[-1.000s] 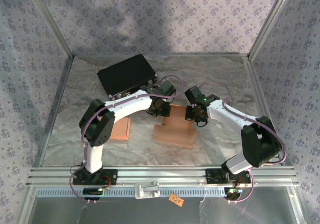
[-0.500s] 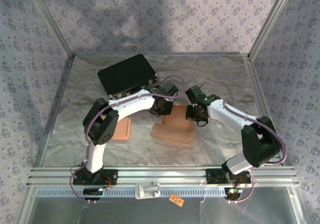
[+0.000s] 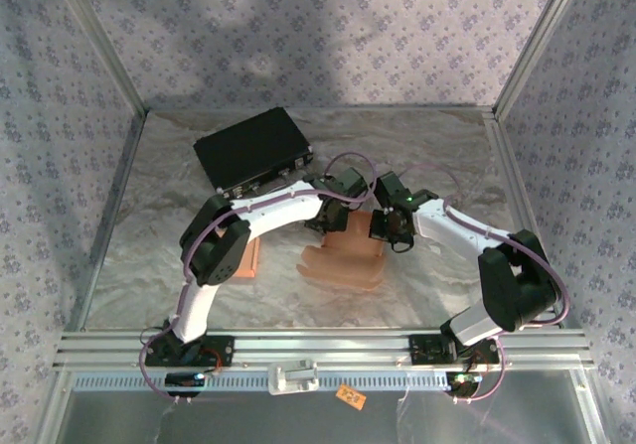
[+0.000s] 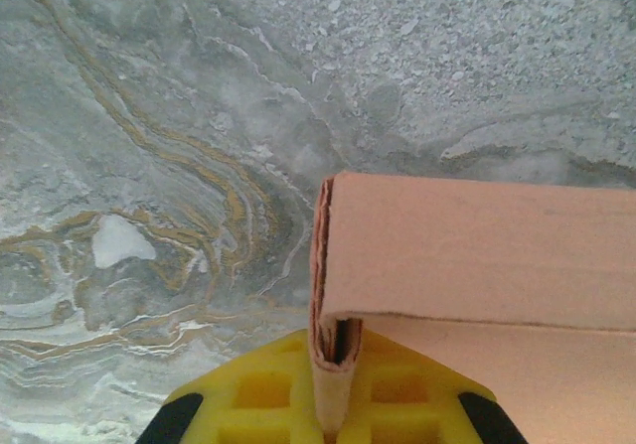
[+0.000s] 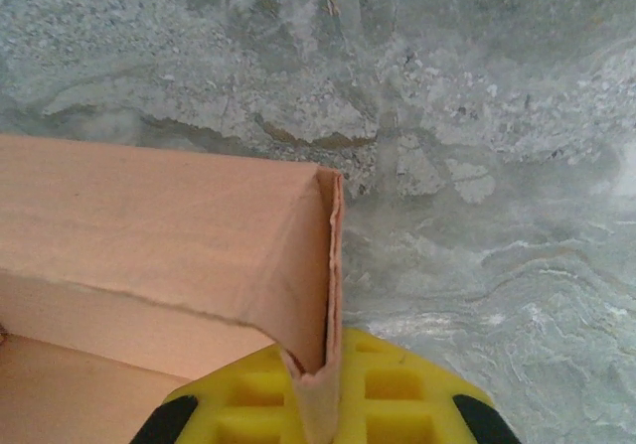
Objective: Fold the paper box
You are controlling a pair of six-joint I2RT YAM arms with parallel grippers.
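Pinching one end wall of the paper box [image 4: 477,255], the left gripper [image 4: 333,404] is clamping tight on its cardboard. The right gripper [image 5: 316,404] is clamping the opposite end wall. The box is sitting mid-way across the table [image 3: 447,146].

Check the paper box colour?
The paper box is plain salmon-tan cardboard, clearest in the left wrist view.
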